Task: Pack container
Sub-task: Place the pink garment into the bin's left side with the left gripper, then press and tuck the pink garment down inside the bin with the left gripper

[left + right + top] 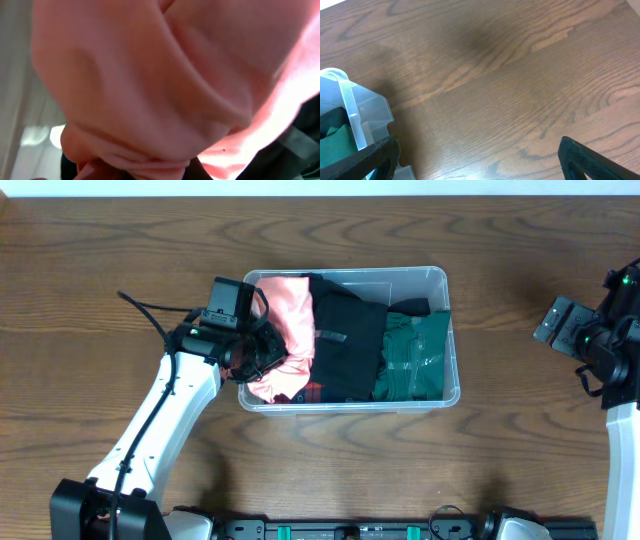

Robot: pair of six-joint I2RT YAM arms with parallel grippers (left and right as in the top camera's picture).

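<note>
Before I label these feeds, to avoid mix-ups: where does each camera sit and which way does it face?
Overhead: above the table, facing straight down at the container; both arms show.
Left wrist: on the left arm, against pink cloth; own fingers hidden.
Right wrist: facing down at bare table; open right end effector at bottom edge.
Shared: overhead and right wrist both show container and green cloth.

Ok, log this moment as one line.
left gripper: in pink garment, jaws hidden | right gripper: open over table | container: also black garment, green garment
</note>
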